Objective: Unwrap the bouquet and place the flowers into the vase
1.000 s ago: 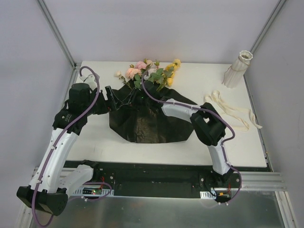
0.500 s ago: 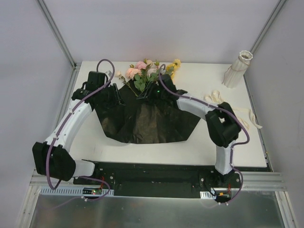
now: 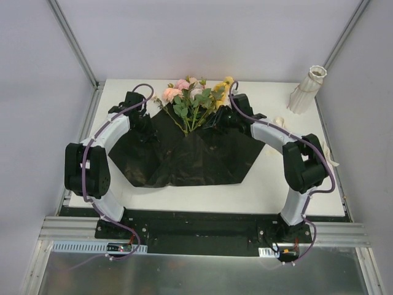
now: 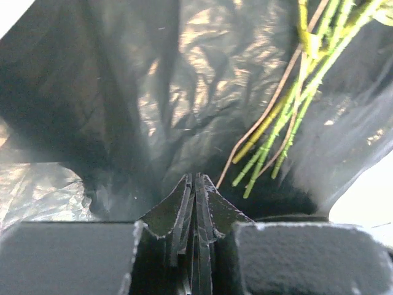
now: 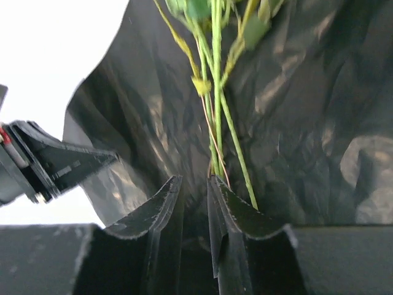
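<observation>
The black sheet (image 3: 184, 161) lies spread wide on the white table (image 3: 270, 190), unwrapped. The flowers (image 3: 191, 93) rest on it at the back, pink, peach and yellow heads away from me, green stems (image 3: 189, 121) pointing toward me. My left gripper (image 3: 146, 123) is at the sheet's upper left edge, its fingers pressed together on the sheet (image 4: 195, 178). At the upper right edge, my right gripper (image 3: 220, 120) has its fingers (image 5: 195, 179) a narrow gap apart with sheet between them, and stems (image 5: 216, 92) lie just ahead. The white ribbed vase (image 3: 307, 89) stands at the back right corner, far from both.
A piece of cream ribbon (image 3: 279, 121) shows on the table right of the sheet, mostly behind my right arm (image 3: 304, 163). Metal frame posts rise at both back corners. The table's front edge runs just below the sheet's lower hem.
The right gripper moved outward and the left one came down, while the sheet opened flat. The left gripper went from open to shut. The stems now lie exposed.
</observation>
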Robot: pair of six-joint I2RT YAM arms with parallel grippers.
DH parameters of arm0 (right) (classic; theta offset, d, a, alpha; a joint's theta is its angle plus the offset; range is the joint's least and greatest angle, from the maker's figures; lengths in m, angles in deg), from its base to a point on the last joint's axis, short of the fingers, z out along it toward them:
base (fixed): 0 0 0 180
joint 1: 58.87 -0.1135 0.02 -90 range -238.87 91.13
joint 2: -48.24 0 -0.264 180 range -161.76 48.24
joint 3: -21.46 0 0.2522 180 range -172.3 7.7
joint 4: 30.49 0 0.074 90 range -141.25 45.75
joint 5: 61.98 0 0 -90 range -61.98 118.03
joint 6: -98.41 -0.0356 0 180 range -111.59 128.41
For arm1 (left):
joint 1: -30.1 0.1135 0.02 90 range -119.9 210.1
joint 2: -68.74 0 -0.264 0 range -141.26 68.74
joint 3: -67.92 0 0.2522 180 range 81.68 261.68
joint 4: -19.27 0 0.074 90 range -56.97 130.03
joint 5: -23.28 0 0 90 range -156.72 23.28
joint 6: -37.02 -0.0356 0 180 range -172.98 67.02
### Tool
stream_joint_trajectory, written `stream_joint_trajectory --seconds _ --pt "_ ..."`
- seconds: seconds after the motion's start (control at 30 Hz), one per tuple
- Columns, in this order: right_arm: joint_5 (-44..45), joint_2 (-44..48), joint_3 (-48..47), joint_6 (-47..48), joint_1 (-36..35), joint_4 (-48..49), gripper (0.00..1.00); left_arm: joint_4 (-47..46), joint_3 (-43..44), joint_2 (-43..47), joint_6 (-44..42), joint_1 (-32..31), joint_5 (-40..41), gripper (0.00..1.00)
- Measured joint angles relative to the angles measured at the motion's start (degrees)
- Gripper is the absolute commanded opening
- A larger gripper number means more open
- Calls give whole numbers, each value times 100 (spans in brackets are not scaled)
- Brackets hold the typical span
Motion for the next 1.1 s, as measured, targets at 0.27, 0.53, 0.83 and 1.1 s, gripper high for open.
stream_joint_trajectory --seconds 0.27,0.53,0.83,1.1 --pt "-841 205 682 492 -505 -306 27 35 -345 -31 173 417 466 5" --pt "-1266 1259 2105 595 -1222 -166 28 15 -533 -308 321 564 920 2" --pt "-610 1543 3370 527 -1515 94 25 26 -667 -577 323 710 1360 7" --pt "570 2153 4111 376 -1578 323 24 26 -667 -883 319 710 1467 8"
